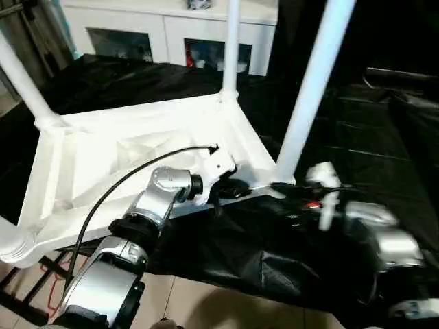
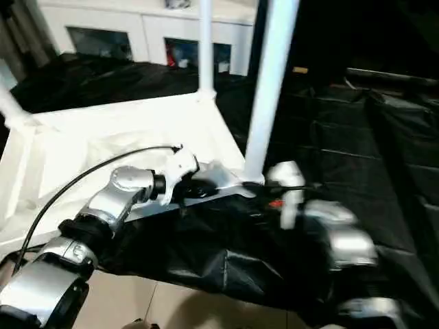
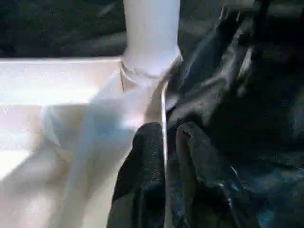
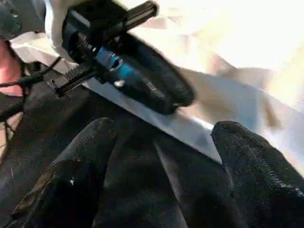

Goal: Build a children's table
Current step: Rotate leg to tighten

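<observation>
White table [image 1: 103, 157] legs run off frame; left fingers [image 3: 142, 180] pinch its rim, right fingers [image 4: 247, 161] spread apart.

Right hand [image 1: 322, 188] blurred; legs [image 1: 312, 89] cropped.

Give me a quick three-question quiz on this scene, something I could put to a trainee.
1. True or false: the children's table stands upright on its legs.
2. Fill in: the left gripper has one finger on each side of the table's ____.
3. Are the right gripper fingers open or shut?
Key: 1 false, it lies upside down; 2 rim; 3 open.
</observation>
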Controlling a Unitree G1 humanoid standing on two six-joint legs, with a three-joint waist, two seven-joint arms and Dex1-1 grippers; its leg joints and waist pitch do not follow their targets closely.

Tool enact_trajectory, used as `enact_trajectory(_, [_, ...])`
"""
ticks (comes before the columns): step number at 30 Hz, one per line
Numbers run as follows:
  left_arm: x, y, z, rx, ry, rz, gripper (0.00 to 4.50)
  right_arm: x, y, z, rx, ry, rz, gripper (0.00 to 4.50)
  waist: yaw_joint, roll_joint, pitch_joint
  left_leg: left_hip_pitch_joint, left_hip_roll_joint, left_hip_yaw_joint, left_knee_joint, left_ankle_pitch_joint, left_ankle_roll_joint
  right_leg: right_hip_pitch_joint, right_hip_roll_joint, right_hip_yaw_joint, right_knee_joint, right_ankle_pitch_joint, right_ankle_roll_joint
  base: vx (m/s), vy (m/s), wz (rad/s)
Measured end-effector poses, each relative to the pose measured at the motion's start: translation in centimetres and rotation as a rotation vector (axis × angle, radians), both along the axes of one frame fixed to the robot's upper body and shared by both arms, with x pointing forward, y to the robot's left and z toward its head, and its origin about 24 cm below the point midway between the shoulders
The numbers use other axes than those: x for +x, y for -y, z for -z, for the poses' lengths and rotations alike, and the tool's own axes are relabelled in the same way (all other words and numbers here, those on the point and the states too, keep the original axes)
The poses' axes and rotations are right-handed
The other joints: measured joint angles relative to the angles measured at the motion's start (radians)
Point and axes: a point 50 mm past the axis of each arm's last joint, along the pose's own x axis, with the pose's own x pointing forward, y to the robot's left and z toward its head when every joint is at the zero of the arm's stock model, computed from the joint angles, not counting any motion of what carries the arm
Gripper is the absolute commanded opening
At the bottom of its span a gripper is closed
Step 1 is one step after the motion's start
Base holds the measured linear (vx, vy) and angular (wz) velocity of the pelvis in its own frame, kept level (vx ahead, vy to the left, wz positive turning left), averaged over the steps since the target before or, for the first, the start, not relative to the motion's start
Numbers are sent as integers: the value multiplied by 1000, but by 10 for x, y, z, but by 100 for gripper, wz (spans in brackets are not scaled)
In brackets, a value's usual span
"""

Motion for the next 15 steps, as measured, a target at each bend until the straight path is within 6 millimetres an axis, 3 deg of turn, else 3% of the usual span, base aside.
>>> enact_trajectory(2, [-4, -16, -8, 17, -19, 6, 94, 7, -14, -3, 23, 15, 27, 363, -10, 0, 0, 1, 0, 0, -1, 0, 0, -1, 0, 0, 1, 0, 0, 0, 0, 0])
enact_trajectory(5, [-13, -37, -14, 53, -62, 21, 112, 14, -24, -4, 28, 26, 58, 363, -10, 1, 1, 1, 1, 0, -2, -1, -2, -2, 1, 0, 1, 0, 0, 0, 0, 0])
enact_trajectory(9, [-42, -74, -14, 102, -181, -12, 139, 16, -55, 2, 95, -13, 48, 363, -18, 0, 1, 0, 0, 1, -2, -3, -6, -2, 1, 0, 1, -1, 0, 0, 0, 0])
enact_trajectory(12, [-57, -89, -20, 126, -211, -40, 174, 22, -77, 4, 112, -27, 90, 363, -24, 1, 1, 1, 0, 1, -2, -3, -7, -2, 0, 1, 1, -1, -1, 0, 0, 0])
enact_trajectory(15, [-71, -99, -17, 153, -243, -78, 179, 33, -93, 1, 113, -21, 182, 363, -28, 1, 1, 1, 0, 1, -2, -2, -8, -1, 0, 2, 3, -1, -1, 0, 0, 0])
